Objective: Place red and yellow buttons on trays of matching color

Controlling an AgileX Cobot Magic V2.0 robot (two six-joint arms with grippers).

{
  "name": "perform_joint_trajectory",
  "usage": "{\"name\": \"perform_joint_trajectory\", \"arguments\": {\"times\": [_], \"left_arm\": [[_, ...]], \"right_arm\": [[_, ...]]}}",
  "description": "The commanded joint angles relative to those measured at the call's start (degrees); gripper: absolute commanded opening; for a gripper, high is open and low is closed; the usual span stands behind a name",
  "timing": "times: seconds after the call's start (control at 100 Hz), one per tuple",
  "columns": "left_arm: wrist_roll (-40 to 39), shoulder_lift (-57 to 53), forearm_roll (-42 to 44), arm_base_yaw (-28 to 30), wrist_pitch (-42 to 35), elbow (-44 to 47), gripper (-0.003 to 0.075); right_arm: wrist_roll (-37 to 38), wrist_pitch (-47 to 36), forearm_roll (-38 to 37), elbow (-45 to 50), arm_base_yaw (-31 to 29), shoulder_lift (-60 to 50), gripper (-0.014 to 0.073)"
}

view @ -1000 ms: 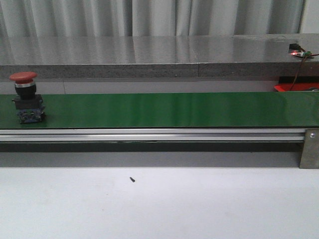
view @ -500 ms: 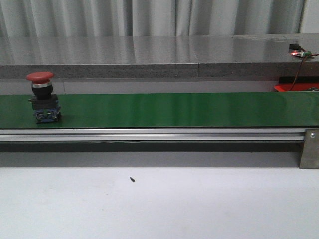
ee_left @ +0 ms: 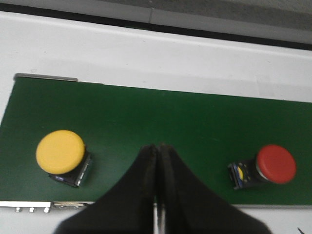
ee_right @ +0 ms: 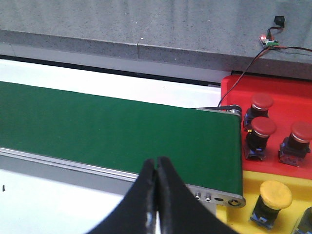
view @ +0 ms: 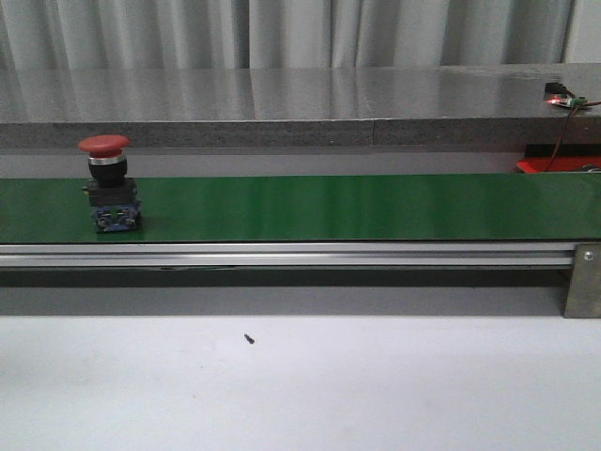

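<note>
Pale grey curtains (view: 282,33) hang in soft vertical folds across the back — no window showing. Below them runs a long speckled grey stone ledge (view: 282,103), glossy on top (it catches the light in pale streaks). Up front, a plain white tabletop (view: 376,385), one small dark speck (view: 249,338) on it.

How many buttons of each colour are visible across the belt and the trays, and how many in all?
Red buttons: 4 (1 on the belt, 3 on the red tray)
Yellow buttons: 2 (1 on the belt, 1 on the yellow tray)
Total: 6. The dark thing cut off at the yellow tray's edge is not counted.
</note>
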Motion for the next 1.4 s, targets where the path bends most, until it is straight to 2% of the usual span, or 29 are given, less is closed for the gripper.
{"name": "perform_joint_trajectory", "arguments": {"times": [0.0,0.23,0.72,1.39], "left_arm": [[0.8,-3.8,-1.2,-2.2,-2.9,0.5,-0.0020],[0.8,-10.9,-1.2,-5.4,-3.0,5.4,-0.0020],[0.8,-24.8,-1.3,-5.5,-2.7,11.6,-0.0020],[0.8,-25.7,-1.3,-5.5,-2.5,11.7,-0.0020]], "right_arm": [[-0.4,-3.4,1.1,-1.3,0.1,0.1,-0.0060],[-0.4,-3.4,1.1,-1.3,0.1,0.1,-0.0060],[-0.4,-3.4,1.1,-1.3,0.1,0.1,-0.0060],[-0.4,-3.4,1.1,-1.3,0.1,0.1,-0.0060]]}}
